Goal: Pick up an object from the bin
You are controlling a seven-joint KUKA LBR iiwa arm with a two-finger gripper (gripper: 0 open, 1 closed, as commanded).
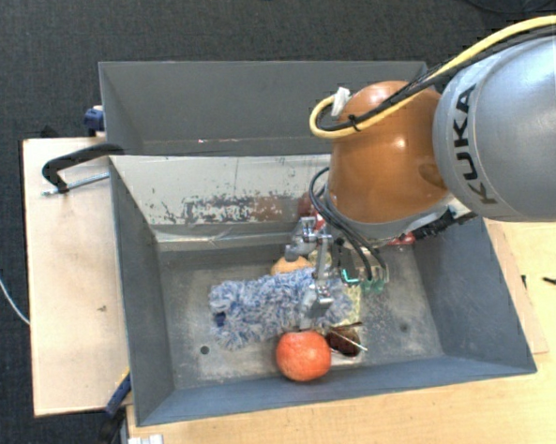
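Several loose things are lying in the grey metal bin [135,272], all gathered toward the middle and front of its floor. In the camera view, a shaggy blue-and-white cloth [255,307] is spreading across the middle of the floor, bunched and fuzzy, its left end trailing off in darker blue tufts. Just in front of its right end, a round orange ball [303,356] is sitting against the front wall. A dark brown piece [346,339] is lying just beside the ball, on its right. Behind the cloth, a small orange thing [288,261] is peeking out.

The arm's orange cover [387,163] is hanging over the back right part of the bin. The claw [320,303] is pointing down at the right end of the shaggy cloth. Whether it is touching the cloth, and whether it is spread or pressed together, cannot be told.
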